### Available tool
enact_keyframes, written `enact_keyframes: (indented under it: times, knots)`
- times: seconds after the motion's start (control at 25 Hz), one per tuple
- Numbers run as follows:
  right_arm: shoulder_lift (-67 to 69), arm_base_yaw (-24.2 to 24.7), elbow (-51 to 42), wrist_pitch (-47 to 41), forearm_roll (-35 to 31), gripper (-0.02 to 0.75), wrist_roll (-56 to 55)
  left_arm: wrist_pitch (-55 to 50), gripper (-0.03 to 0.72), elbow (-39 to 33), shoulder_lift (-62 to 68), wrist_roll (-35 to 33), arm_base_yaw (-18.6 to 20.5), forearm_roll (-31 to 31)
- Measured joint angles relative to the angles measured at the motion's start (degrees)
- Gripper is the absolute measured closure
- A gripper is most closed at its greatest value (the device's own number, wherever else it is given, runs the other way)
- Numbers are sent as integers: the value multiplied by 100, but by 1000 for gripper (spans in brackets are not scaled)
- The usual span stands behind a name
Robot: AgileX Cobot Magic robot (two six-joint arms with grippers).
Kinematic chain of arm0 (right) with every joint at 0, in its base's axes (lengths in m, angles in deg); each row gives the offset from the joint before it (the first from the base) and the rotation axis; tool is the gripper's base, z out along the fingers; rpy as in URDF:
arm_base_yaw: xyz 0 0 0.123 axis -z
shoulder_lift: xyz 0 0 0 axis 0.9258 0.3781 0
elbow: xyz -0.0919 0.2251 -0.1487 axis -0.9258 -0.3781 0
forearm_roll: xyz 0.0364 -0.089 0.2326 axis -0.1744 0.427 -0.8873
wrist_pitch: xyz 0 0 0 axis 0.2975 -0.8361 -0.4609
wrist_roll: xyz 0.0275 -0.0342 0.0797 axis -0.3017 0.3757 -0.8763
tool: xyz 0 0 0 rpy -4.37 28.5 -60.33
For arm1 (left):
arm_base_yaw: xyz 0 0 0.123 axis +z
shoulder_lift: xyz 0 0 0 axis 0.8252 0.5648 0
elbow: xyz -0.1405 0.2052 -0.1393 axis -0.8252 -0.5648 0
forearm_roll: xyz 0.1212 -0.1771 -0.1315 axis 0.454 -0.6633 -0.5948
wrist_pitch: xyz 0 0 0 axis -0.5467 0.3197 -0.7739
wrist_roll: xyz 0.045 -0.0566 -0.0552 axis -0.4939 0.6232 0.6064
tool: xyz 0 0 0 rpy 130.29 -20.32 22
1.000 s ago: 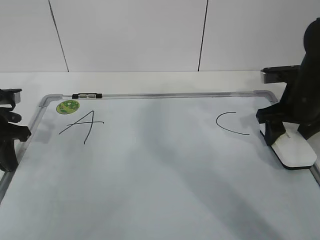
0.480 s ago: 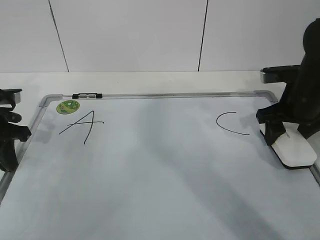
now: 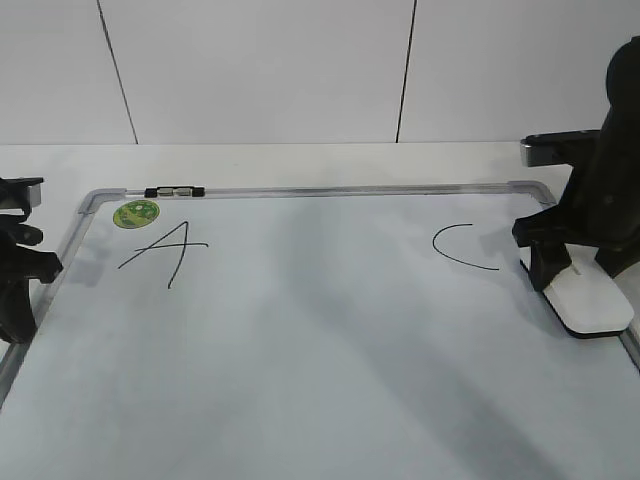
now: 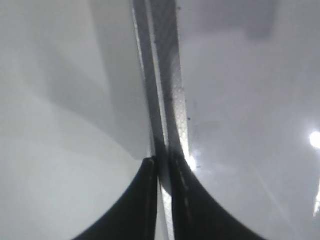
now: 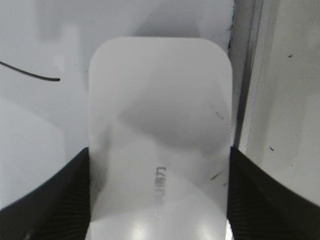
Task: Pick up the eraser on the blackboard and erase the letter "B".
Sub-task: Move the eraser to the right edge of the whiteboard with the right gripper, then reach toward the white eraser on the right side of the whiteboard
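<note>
Right gripper [image 3: 572, 272]: fingers [image 5: 45, 200] flank the eraser [image 3: 592, 300] on both long sides, clamped against it. Eraser: white rounded block, thin black pad beneath, flat on the blackboard [image 3: 300, 400] at its right frame, near the desk's right edge. Left gripper [image 4: 162, 165]: jaws nearly closed, straddling the board's left frame rail. Letters "A" [image 3: 165, 248] and "C" [image 3: 460, 246] present; the "B" is nowhere visible.

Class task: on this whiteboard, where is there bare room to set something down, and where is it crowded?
Free: the wide blank middle of the blackboard, between the "A" and the "C", and the whole near half. Crowded: the right edge, where the right gripper straddles the eraser.
</note>
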State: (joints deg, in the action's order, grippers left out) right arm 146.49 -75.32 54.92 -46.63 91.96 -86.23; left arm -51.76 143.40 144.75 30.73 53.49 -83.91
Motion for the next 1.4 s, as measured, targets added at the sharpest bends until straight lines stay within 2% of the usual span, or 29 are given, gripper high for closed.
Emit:
enact_keyframes:
  times: [0.24,0.48,0.76,1.12,1.4]
  knots:
    - [0,0,0,2,0,178,0,0,660,0,0,0,0,0]
    - [0,0,0,-22,13,113,11,0,660,0,0,0,0,-5]
    - [0,0,88,-239,23,104,11,0,660,0,0,0,0,-5]
    - [0,0,1330,-1402,-37,127,11,-10,660,0,0,0,0,-5]
    - [0,0,2153,-1528,-429,180,11,-10,647,0,0,-21,0,-5]
